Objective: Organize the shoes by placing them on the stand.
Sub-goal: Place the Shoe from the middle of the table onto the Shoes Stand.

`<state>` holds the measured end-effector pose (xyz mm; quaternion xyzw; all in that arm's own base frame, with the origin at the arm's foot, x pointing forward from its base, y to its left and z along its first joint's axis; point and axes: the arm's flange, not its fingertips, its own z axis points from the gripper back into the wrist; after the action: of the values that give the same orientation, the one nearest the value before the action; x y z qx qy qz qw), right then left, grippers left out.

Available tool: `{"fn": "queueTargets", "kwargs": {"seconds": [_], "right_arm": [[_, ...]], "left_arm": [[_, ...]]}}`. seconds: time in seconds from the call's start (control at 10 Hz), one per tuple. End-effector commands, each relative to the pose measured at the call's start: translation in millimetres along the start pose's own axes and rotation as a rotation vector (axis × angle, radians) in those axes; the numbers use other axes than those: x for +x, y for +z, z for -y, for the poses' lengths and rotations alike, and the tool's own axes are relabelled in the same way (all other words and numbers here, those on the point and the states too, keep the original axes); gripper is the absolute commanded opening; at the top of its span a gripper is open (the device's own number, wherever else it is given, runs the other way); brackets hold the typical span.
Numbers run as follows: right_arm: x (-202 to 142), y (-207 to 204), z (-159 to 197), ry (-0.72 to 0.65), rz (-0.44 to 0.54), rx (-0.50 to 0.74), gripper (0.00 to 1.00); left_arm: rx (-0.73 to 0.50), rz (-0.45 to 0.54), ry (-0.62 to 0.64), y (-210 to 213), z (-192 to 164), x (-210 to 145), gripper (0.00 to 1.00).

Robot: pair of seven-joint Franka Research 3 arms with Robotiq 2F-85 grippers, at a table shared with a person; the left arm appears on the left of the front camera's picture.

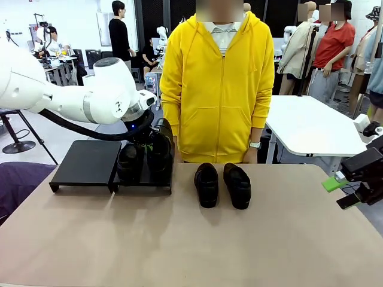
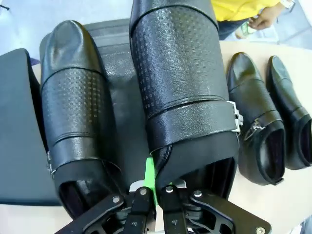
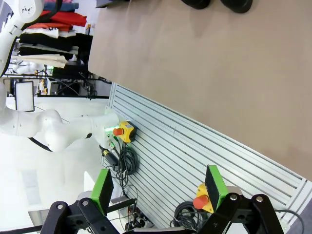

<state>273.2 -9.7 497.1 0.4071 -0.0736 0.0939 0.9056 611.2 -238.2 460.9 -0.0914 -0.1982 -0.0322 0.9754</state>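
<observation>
The black stand (image 1: pixel 87 162) sits at the table's far left, and its left section is bare. One black shoe (image 1: pixel 128 161) rests on the right section. Beside it my left gripper (image 1: pixel 149 133) is shut on the heel rim of a second shoe (image 1: pixel 161 146), held over that section; I cannot tell whether it touches. In the left wrist view the held shoe (image 2: pixel 180 97) looms large above my gripper (image 2: pixel 152 183), with the placed shoe (image 2: pixel 75 97) to its left. Two more shoes (image 1: pixel 206 184) (image 1: pixel 237 185) lie on the table. My right gripper (image 1: pixel 340 192) (image 3: pixel 158 187) hangs open off the table's right edge.
A person in a yellow hoodie (image 1: pixel 221 89) stands at the far edge, behind the two loose shoes. The tan tabletop (image 1: pixel 191 245) spreads wide in front. Below the right gripper, a slatted panel (image 3: pixel 195 151) carries emergency-stop buttons and cables.
</observation>
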Motion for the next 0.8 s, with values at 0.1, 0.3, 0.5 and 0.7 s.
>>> {"fn": "queueTargets", "kwargs": {"seconds": [0.1,0.3,0.5,0.7], "right_arm": [[2.9,1.8,0.3,0.025,0.002,0.011,1.00],[2.9,1.8,0.3,0.025,0.002,0.011,1.00],[2.9,1.8,0.3,0.025,0.002,0.011,1.00],[2.9,1.8,0.3,0.025,0.002,0.011,1.00]], "left_arm": [[0.032,-0.030,0.019,0.0,-1.2,0.6,0.00],[0.030,-0.027,0.024,-2.5,-1.3,0.0,0.00],[0.063,-0.025,0.051,-5.5,-1.0,0.3,0.71],[0.061,0.001,0.039,-3.6,-0.9,-0.6,1.00]]}}
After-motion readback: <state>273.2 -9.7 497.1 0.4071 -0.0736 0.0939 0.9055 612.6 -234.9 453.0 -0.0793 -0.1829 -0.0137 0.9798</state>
